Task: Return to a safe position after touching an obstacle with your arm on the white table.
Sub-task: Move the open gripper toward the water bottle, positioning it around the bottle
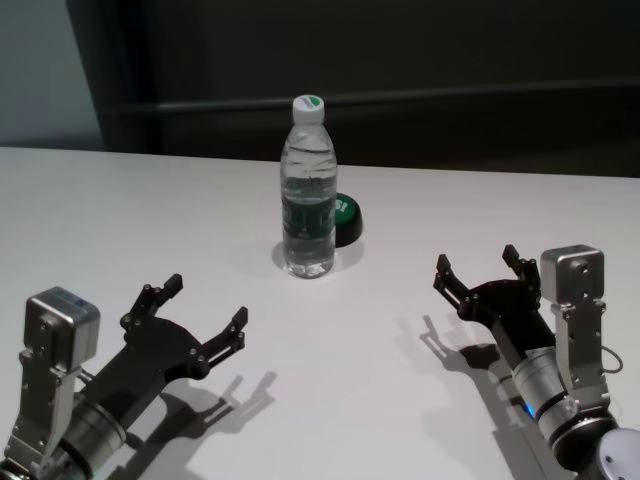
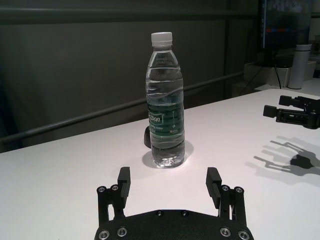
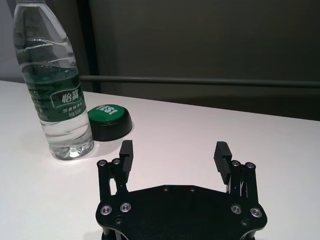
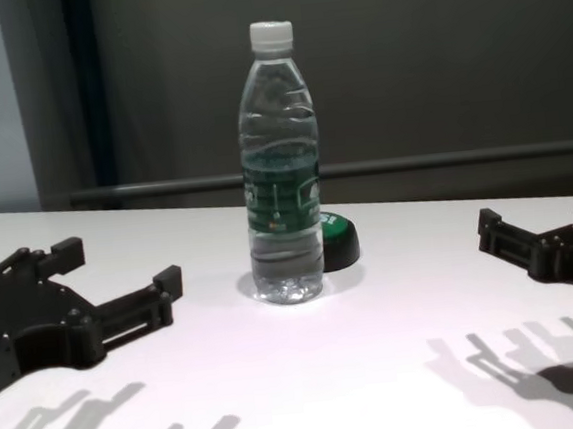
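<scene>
The obstacle, a tall clear water bottle (image 1: 308,190) with a white cap and dark green label band, stands upright near the middle of the white table (image 1: 120,220). It also shows in the left wrist view (image 2: 165,102), the right wrist view (image 3: 55,90) and the chest view (image 4: 281,175). My left gripper (image 1: 205,305) is open and empty at the near left, apart from the bottle. My right gripper (image 1: 478,268) is open and empty at the near right, also apart from it. Both hover low over the table.
A round green button on a black base (image 1: 342,220) sits just behind and to the right of the bottle, also in the right wrist view (image 3: 109,121). A dark wall with a rail (image 1: 450,95) runs behind the table's far edge.
</scene>
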